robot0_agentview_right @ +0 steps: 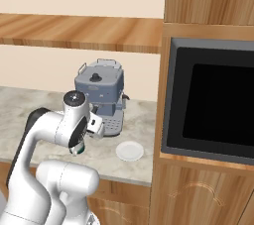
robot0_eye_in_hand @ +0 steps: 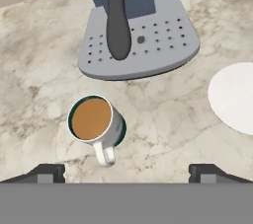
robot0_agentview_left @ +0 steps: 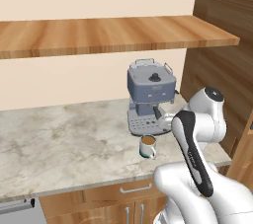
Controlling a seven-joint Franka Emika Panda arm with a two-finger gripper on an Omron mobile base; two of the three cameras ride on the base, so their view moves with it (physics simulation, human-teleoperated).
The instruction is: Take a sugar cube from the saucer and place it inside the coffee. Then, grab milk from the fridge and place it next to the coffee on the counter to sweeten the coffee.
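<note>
The grey-blue espresso machine stands upright, its perforated drip tray facing forward with the dark portafilter handle hanging over it. Above the machine runs a wooden wall shelf. Right of the machine sits a black built-in oven.

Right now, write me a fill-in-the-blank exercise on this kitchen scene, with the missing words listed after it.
1. The coffee stands on the counter just in front of the grey-blue ____ machine.
2. The liquid in the mug is ____ in colour.
3. In the hand view, the saucer lies to the ____ of the mug.
4. The saucer's visible surface carries ____ sugar cube.

Missing words: espresso; brown; right; no
</note>
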